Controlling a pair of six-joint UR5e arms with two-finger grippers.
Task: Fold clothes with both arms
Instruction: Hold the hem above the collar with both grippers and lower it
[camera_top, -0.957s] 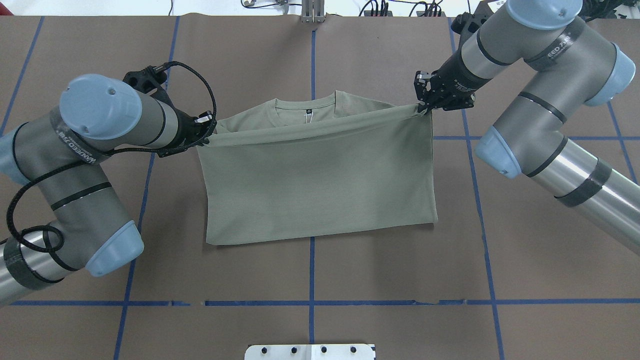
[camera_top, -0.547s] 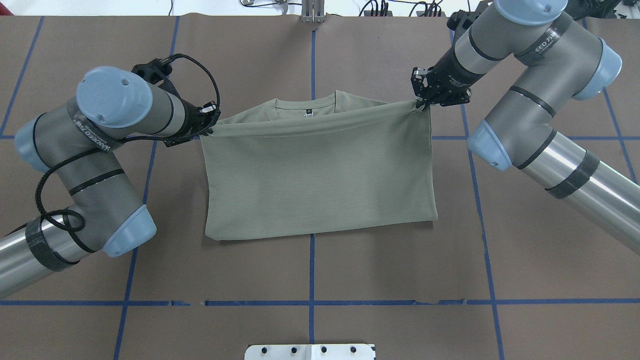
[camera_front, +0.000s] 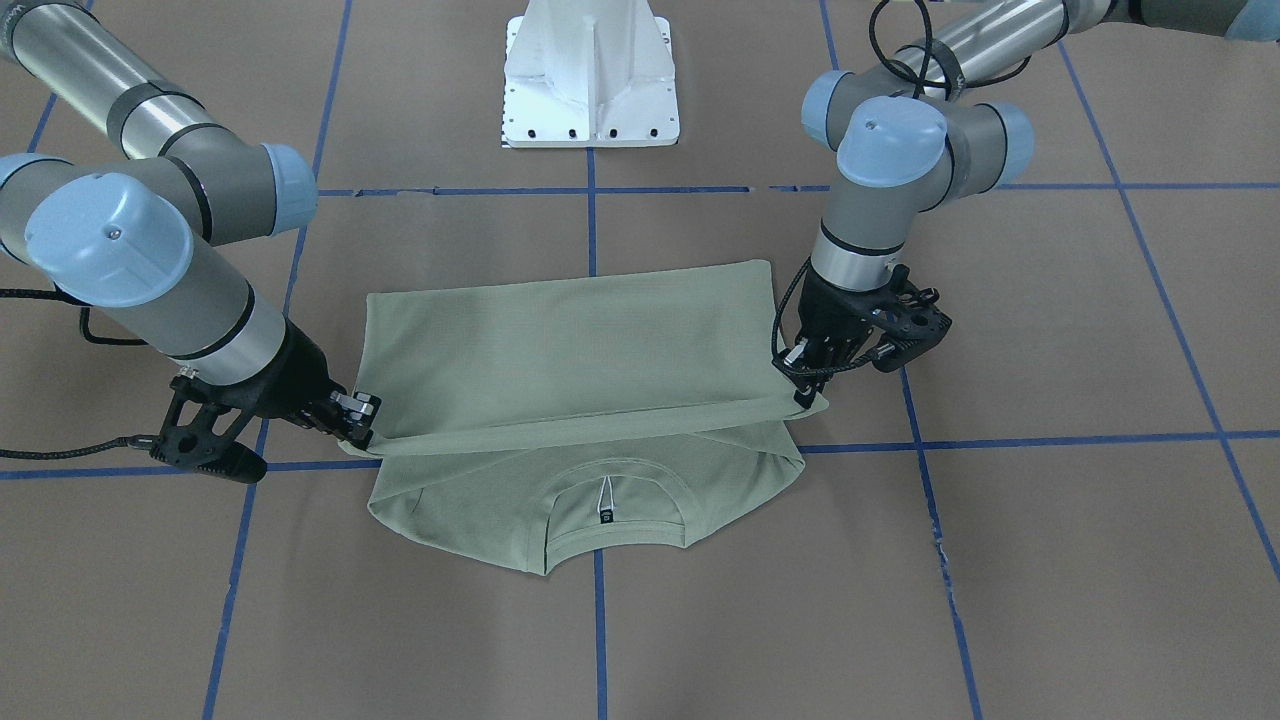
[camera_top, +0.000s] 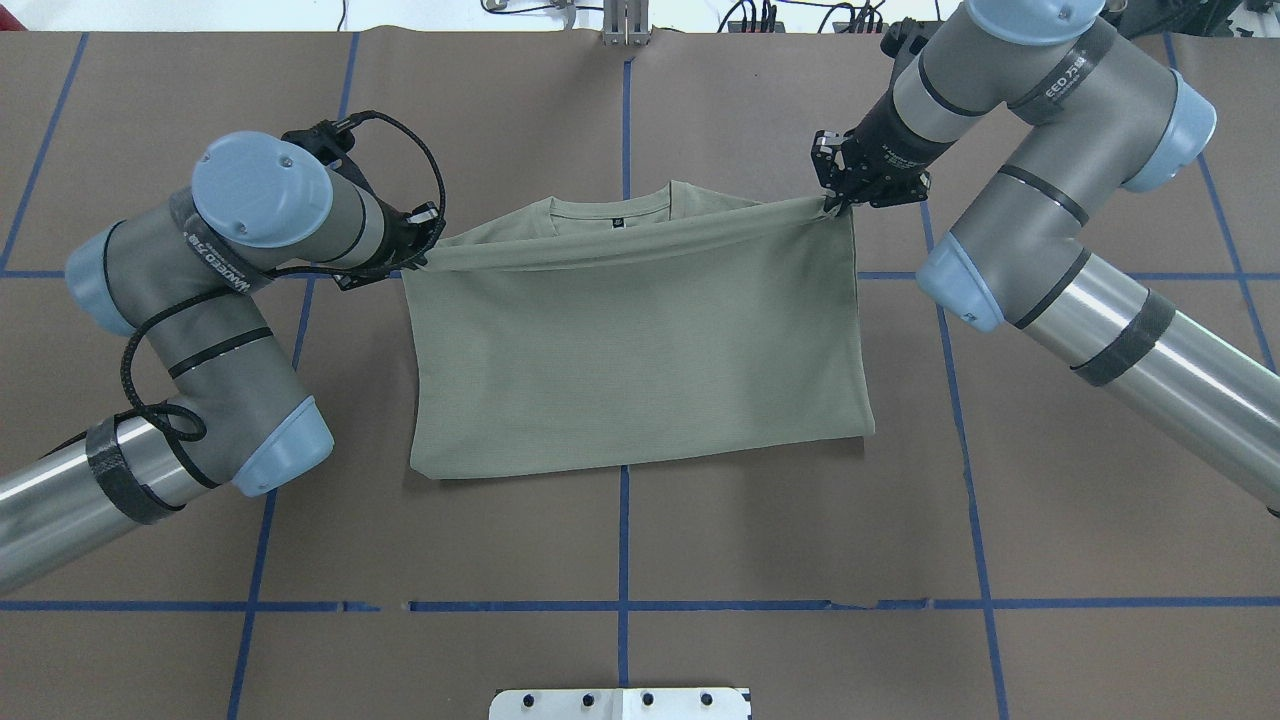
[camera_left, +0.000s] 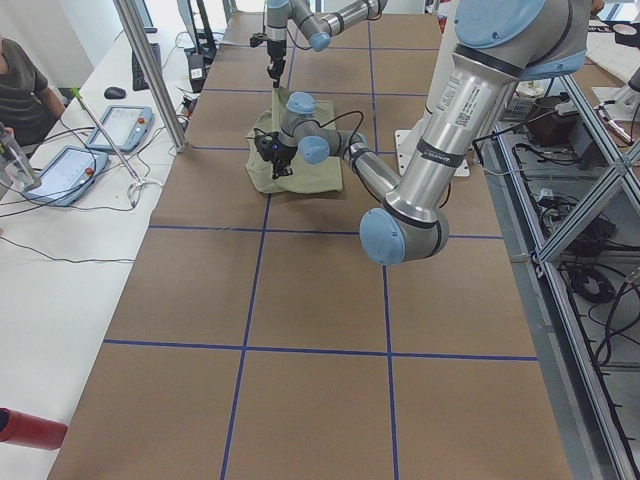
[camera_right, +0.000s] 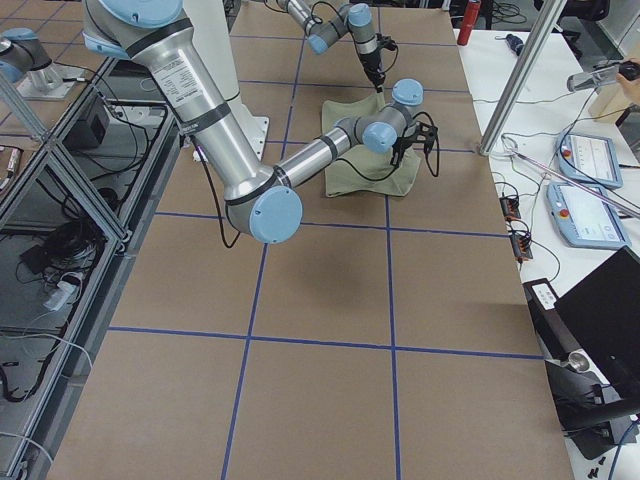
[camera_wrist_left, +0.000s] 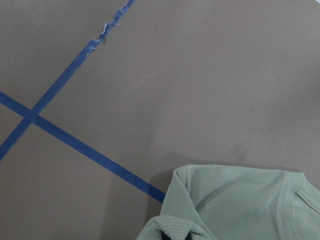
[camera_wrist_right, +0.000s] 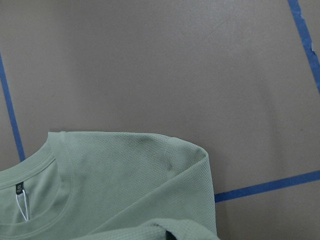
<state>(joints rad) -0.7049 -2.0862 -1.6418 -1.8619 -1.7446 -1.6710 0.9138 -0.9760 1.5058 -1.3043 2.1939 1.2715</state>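
Overhead exterior view has the pale sage-green shirt (camera_top: 640, 350) lying near the middle of the brown worktop (camera_top: 700, 560). It is doubled over on itself, and the folded side nearest the robot rests flat across a blue tape line (camera_top: 622, 530). The free edge of the upper layer is drawn taut in a nearly straight span between the two end effectors. It is raised a little off the layer below and stops just short of the round collar (camera_top: 612, 208), which shows beyond it. The left end effector (camera_top: 422, 258) has its fingers pressed together on the left corner of that edge, where the cloth bunches to a small point. The right end effector (camera_top: 832, 203) pinches the opposite corner in the same way. The left arm (camera_top: 230, 300) comes in bent from the lower left with a black cable looped around it, and the right arm (camera_top: 1040, 200) reaches in from the right. In the front-facing view the shoulders and collar lie flat on the worktop under the raised edge, with a small black label (camera_front: 605, 517) and a white loop (camera_front: 603, 495) inside the neck. The white pedestal (camera_front: 592, 75) stands well apart from the shirt. The left wrist view shows one shoulder of the shirt near crossing tape lines. The right wrist view shows the other shoulder and the labelled collar. Both side views show the grips too small to judge.
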